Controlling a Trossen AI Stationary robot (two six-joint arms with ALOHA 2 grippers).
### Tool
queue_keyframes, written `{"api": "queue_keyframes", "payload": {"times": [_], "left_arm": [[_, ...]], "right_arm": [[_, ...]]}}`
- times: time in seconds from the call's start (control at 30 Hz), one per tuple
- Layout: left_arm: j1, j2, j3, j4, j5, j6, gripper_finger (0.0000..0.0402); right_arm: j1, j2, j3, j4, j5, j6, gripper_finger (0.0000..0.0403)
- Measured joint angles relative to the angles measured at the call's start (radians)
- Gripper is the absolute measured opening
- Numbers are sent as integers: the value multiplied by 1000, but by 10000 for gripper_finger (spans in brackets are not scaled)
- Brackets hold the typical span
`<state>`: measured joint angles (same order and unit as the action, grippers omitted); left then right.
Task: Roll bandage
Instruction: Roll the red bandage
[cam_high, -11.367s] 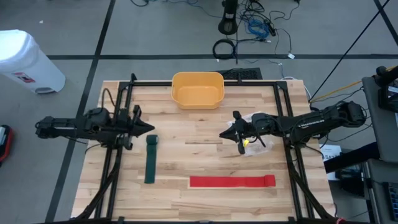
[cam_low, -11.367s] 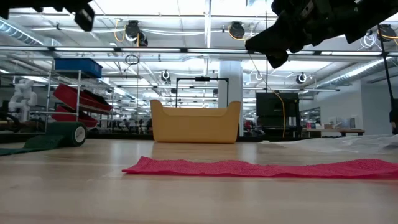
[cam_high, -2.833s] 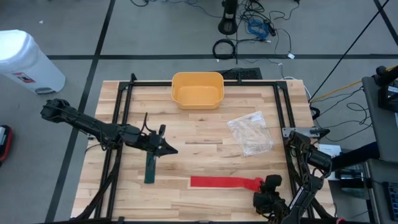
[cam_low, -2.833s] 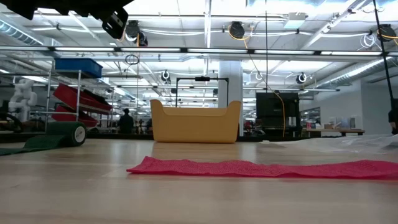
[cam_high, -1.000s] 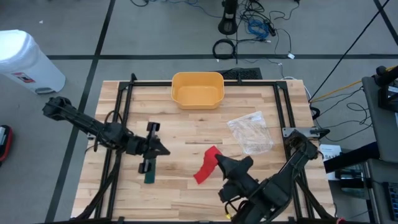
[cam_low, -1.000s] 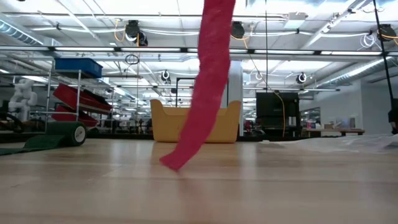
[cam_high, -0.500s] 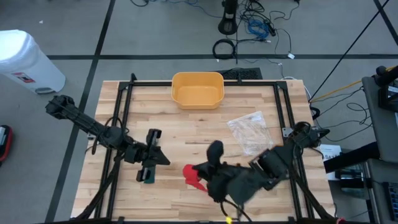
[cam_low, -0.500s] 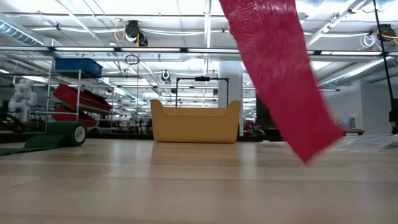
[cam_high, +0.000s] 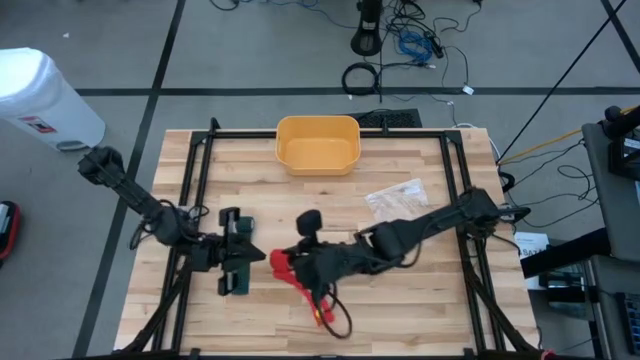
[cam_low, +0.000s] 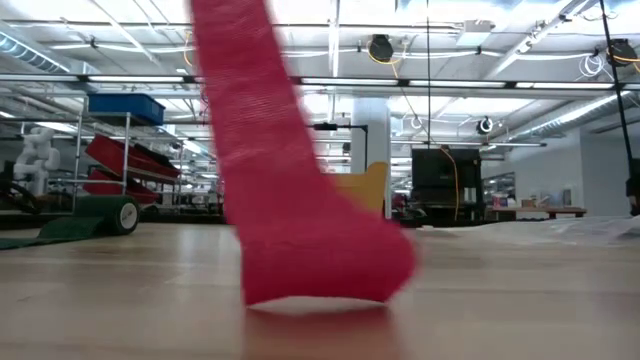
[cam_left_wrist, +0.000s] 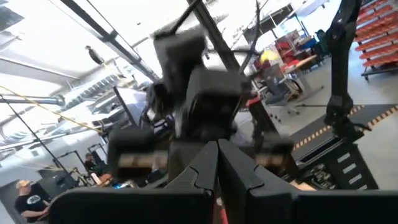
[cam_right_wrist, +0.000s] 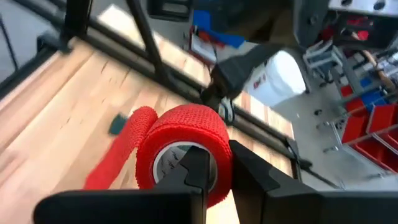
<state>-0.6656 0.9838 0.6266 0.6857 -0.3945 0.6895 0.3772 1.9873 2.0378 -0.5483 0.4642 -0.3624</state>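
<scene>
The red bandage (cam_high: 283, 266) is partly rolled, and my right gripper (cam_high: 292, 265) is shut on the roll (cam_right_wrist: 184, 142) near the table's middle. Its loose tail (cam_low: 262, 170) hangs down, and the lower end (cam_low: 322, 272) reaches the table. My left gripper (cam_high: 261, 257) is shut with nothing in it, just left of the roll, pointing at it. A green bandage (cam_high: 226, 282) lies on the wood under the left gripper, with its rolled end (cam_low: 122, 215) standing on the table. My right gripper holds the roll's wall (cam_right_wrist: 221, 163) between its two fingers, one finger (cam_right_wrist: 194, 170) inside the white core and the other (cam_right_wrist: 249, 175) outside. The fingers come roughly level from the table's right side. The roll is lifted clear, and the tail trails below it to the table.
A yellow bin (cam_high: 317, 143) stands at the far edge's middle. A clear plastic bag (cam_high: 393, 199) lies right of the middle, behind my right arm. Black frame rails (cam_high: 195, 190) run along both sides of the table. A white bin (cam_high: 40, 95) stands off the table at far left.
My right gripper has carried the red roll toward the table's left, turning its wrist as it went. The tail has swung across with it, and its lower end now meets the table. My left gripper has shifted a little toward the near edge.
</scene>
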Motion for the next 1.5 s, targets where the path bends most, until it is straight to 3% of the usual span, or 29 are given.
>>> {"api": "queue_keyframes", "payload": {"times": [0.27,0.47,0.9,1.1,1.3,1.5], "left_arm": [[-142,-91,0,-111,-176,5,18],[-203,-108,0,-140,-335,33,18],[-213,-108,0,-187,-352,3,18],[-211,-106,0,-205,-352,-24,18],[-177,-101,0,-199,-312,-133,19],[-97,-60,0,-155,-291,-284,19]], "right_arm": [[-104,0,-221,474,-238,-17,41],[-140,-2,-442,712,-287,118,41],[-139,-2,-1008,1517,-287,220,41],[-114,-49,-1140,1958,-404,177,41],[-92,-140,-1194,1968,-536,140,41],[-84,-160,-1198,1936,-534,137,41]]}}
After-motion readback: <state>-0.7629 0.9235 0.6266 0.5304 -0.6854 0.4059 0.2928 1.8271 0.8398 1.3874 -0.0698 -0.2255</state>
